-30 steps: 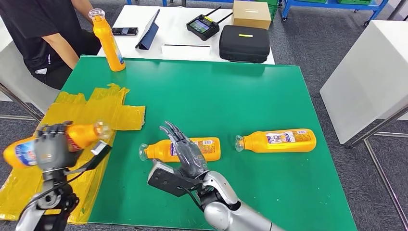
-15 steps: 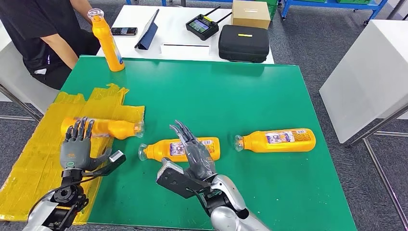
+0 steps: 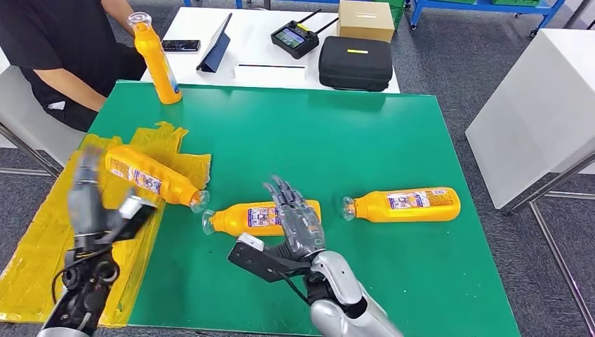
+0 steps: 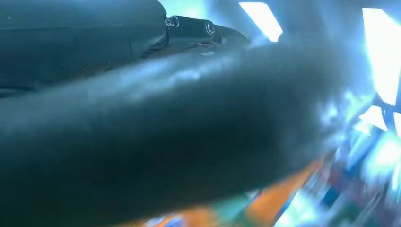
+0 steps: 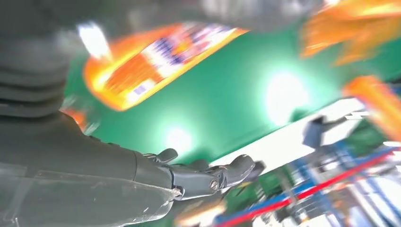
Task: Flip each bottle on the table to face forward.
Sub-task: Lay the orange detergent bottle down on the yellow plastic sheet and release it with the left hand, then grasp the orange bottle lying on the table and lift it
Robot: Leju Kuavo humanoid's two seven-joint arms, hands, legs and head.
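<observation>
Right hand (image 3: 298, 221) open, empty, fingers spread over middle bottle (image 3: 263, 217) at lower centre; bottle axis left-right, cap left. Left hand (image 3: 88, 203) blurred, grip unclear.

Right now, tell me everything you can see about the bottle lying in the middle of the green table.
The middle bottle is orange plastic with a clear cap and a printed label facing up. It lies on its side on the green table, cap toward the robot's left. The right hand, fingers spread, overlaps its far end; contact is unclear.
</observation>
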